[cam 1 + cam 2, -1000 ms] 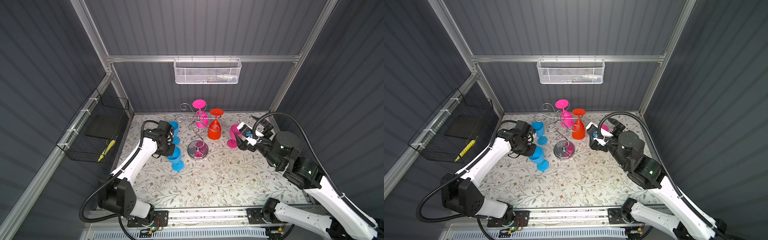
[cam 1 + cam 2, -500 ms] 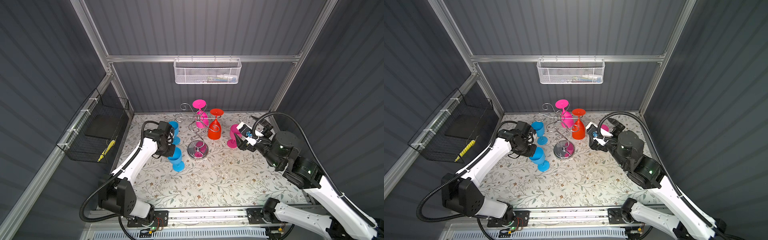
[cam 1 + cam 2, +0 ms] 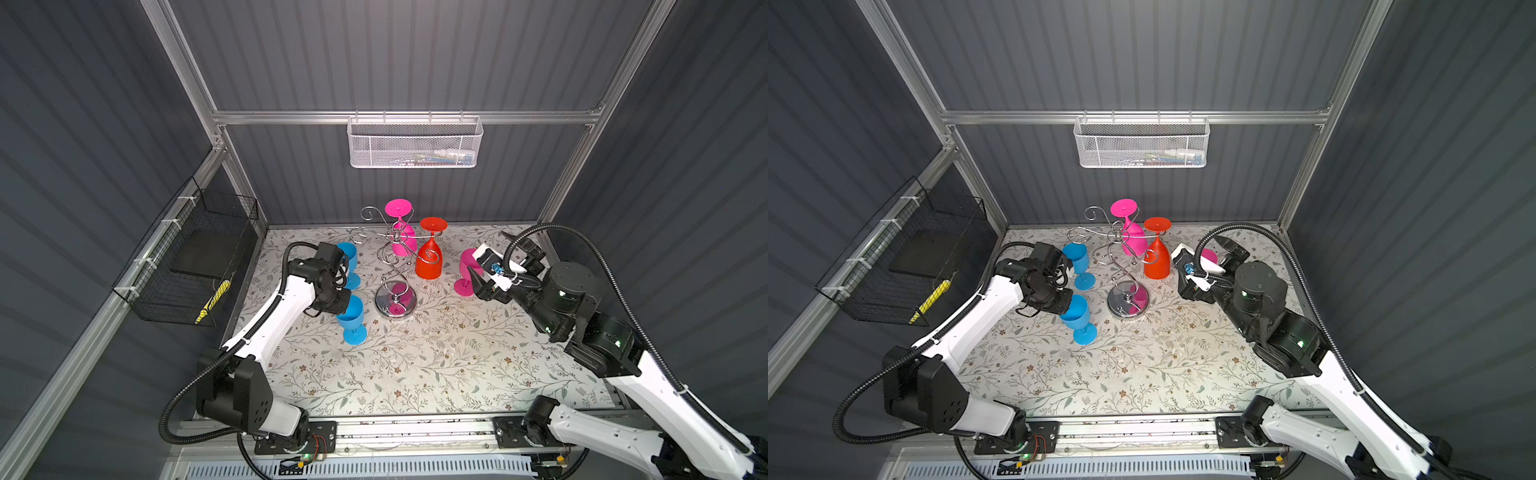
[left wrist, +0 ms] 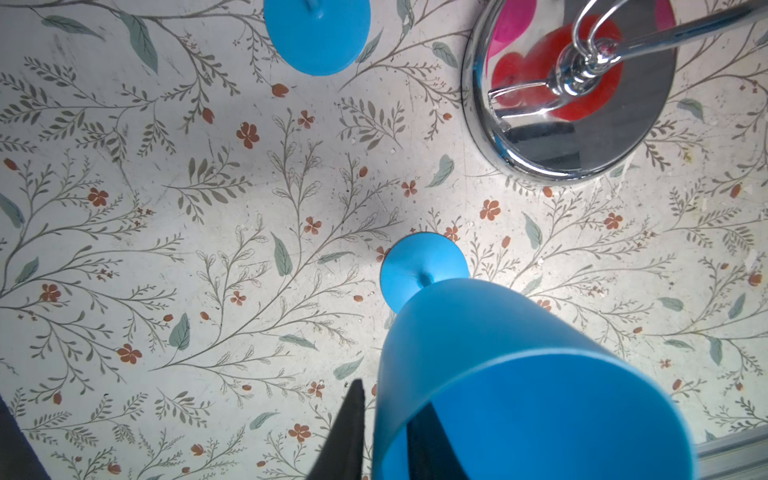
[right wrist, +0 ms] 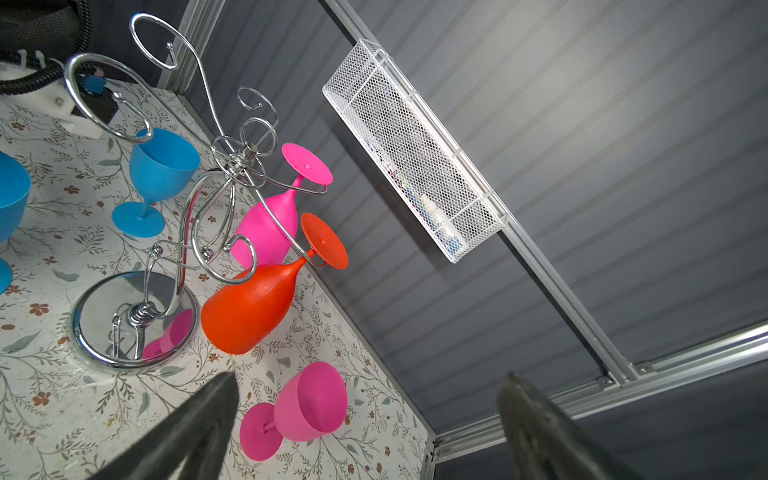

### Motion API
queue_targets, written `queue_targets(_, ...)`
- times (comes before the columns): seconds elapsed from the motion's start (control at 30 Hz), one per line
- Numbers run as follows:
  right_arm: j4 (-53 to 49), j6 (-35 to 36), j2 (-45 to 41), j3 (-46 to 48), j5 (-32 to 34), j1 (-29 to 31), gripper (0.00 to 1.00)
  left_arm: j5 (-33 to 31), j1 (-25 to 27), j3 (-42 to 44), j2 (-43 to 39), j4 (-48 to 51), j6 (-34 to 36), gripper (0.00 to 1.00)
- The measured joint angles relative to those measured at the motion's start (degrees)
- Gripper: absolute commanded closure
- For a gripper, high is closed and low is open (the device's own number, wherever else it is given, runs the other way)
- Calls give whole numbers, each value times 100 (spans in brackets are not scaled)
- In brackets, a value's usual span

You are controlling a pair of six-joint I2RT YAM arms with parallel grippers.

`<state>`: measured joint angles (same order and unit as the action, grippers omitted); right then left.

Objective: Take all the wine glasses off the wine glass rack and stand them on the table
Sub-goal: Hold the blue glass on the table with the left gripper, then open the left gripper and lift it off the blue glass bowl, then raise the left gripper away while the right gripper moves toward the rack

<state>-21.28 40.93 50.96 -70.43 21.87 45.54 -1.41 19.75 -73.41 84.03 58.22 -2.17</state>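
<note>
Our left gripper [image 4: 388, 399] straddles the rim of the upright blue plastic wine glass [image 3: 351, 313], jaws slack, with a gap at the outer finger. A crooked lift could tip it into the chrome wire wine glass rack [image 3: 395, 266] just beyond. Our right gripper [image 5: 365, 386] gapes empty; the orange-red plastic goblet [image 5: 253, 307] hanging ahead of it could snag its scroll arm

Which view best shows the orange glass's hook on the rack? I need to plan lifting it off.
The right wrist view: the orange glass hangs upside down close up, its foot caught in a curled arm of the rack. Both top views show it small, the hook hard to make out. The left wrist view shows only its reflection in the rack's base.
</note>
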Motion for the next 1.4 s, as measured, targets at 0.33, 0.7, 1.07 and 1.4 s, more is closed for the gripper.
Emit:
queue_targets(0.33,0,2,0,0,2,0,1,-11,0,-175,-20,81,-2,61)
queue_targets(0.7,4,0,2,0,2,0,1,-332,0,-1045,-610,114,-114,44)
queue_targets(1.07,74,-350,20,13,0,0,1,-483,0,-911,-1563,-785,-155,28)
queue_targets(1.4,-66,-1541,466,-201,-22,-376,1,-507,0,-85,-2496,-2057,-151,15)
